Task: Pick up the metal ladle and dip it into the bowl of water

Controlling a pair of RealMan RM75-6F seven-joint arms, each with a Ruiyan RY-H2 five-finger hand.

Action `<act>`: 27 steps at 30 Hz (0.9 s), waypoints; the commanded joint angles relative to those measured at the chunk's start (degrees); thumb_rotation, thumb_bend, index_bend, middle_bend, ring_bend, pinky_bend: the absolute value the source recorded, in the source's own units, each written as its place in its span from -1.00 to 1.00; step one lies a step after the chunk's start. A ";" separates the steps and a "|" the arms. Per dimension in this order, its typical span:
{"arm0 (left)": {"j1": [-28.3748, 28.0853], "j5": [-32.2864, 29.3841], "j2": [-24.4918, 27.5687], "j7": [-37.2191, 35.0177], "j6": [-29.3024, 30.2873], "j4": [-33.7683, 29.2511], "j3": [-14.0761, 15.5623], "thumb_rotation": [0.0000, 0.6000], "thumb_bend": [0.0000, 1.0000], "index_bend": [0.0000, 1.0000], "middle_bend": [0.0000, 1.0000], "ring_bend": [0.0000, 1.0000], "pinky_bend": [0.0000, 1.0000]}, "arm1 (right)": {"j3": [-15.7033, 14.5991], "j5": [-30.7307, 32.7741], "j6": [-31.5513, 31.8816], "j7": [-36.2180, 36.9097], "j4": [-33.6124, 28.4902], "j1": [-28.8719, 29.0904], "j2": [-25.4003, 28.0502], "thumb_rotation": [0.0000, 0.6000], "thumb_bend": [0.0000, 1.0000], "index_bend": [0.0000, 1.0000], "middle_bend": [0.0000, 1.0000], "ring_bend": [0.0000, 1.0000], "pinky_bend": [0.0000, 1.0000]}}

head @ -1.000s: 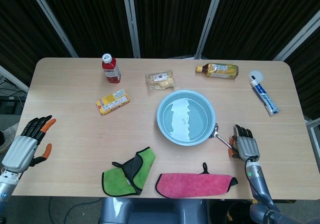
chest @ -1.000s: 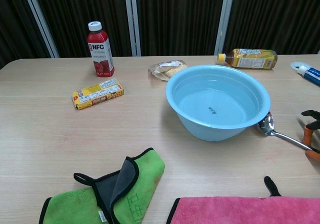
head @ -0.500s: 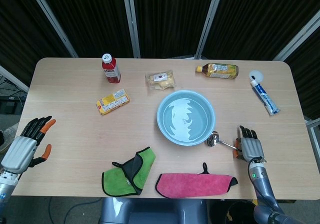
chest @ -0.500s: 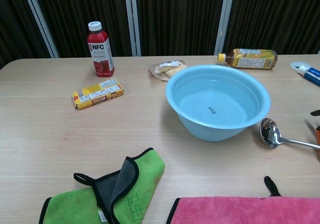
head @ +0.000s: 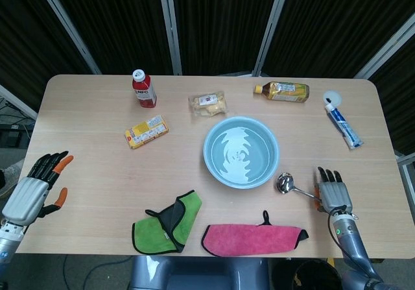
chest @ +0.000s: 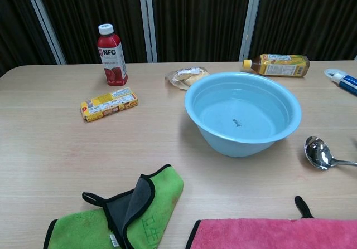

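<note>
Ladle (head: 285,183) slid right; handle cut off chest-side.

My table (head: 97,173) carries a bowl (head: 241,152), ladle (head: 286,184), two cloths (head: 170,221), two bottles (head: 143,87), snacks (head: 146,131) and a tube (head: 342,126).

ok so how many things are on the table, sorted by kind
bottles: 2, red juice bottle, tea bottle
cloths: 2, green cloth, pink cloth
snack packs: 2, yellow box, clear packet
bowl: 1
ladle: 1
toothpaste tube: 1
total: 9
</note>
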 commanded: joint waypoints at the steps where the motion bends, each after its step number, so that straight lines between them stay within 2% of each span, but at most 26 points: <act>1: -0.04 0.12 -0.06 0.21 -0.11 -0.10 0.11 1.00 0.15 -0.90 -1.00 -1.00 -1.00 | -0.59 1.36 1.16 -2.47 -4.49 -0.41 3.51 1.00 -0.20 0.26 -1.00 -1.00 -1.00; 12: -0.06 0.53 -0.13 0.80 -0.15 -0.32 0.41 1.00 0.15 -0.90 -1.00 -1.00 -1.00 | -1.81 3.91 0.49 -4.28 -13.88 -0.04 11.27 1.00 -0.19 0.29 -1.00 -1.00 -1.00; 27: -0.26 0.99 -0.65 2.40 -0.78 -0.69 0.88 1.00 0.15 -0.90 -1.00 -1.00 -1.00 | -3.18 2.14 0.44 0.90 -22.75 -0.31 20.61 1.00 -0.19 0.31 -1.00 -1.00 -1.00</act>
